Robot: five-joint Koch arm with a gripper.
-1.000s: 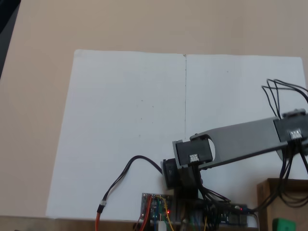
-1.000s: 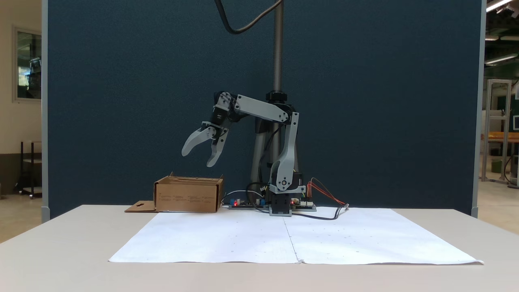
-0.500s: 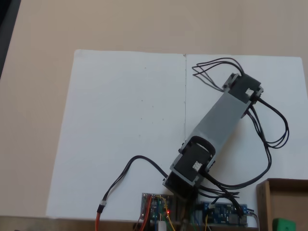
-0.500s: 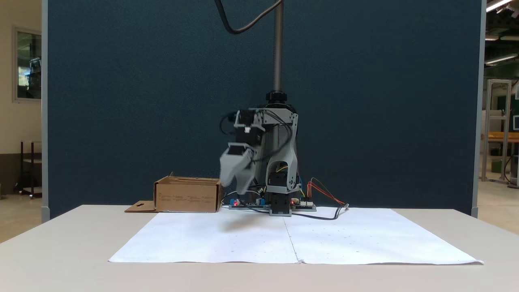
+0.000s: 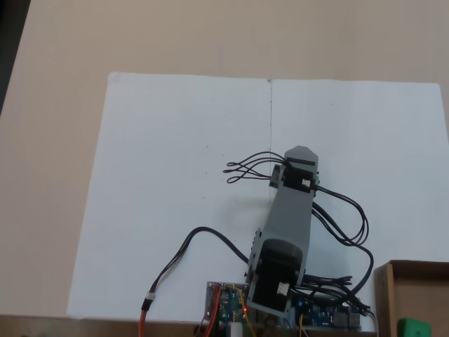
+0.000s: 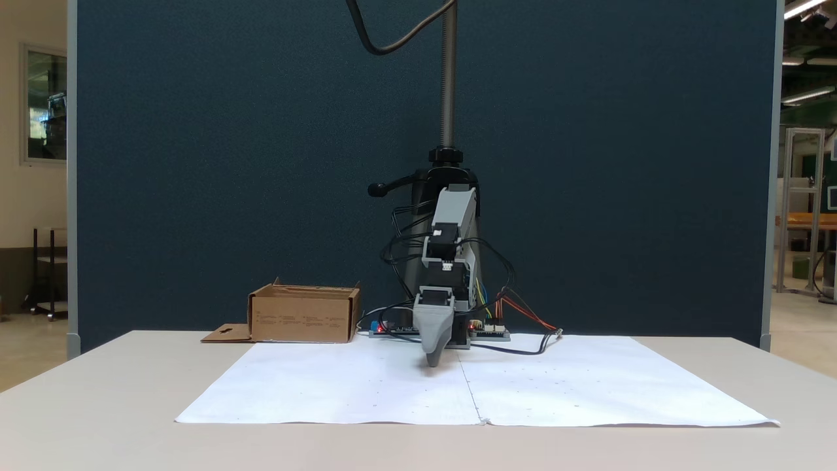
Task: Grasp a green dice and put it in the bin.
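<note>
Inside the bin [image 5: 384, 295], at the table's [image 5: 63, 140] bottom right corner in a fixed view, sits the green dice [image 5: 415, 328], a small bright green cube cut off by the frame edge. The gripper [image 6: 433, 358] points down at the white paper [image 6: 327, 386] near its centre seam; its jaws overlap, so its opening cannot be judged.

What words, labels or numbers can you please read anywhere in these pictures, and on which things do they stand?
Nothing can be read as it stands.
Cardboard box: faint rows of dark print on its front wall, too small and blurred to read.
Circuit boards at the arm's base: any markings are too small to make out.
White paper sheet: scattered tiny specks, no text.
Green dice: no pips or numbers legible.
</note>
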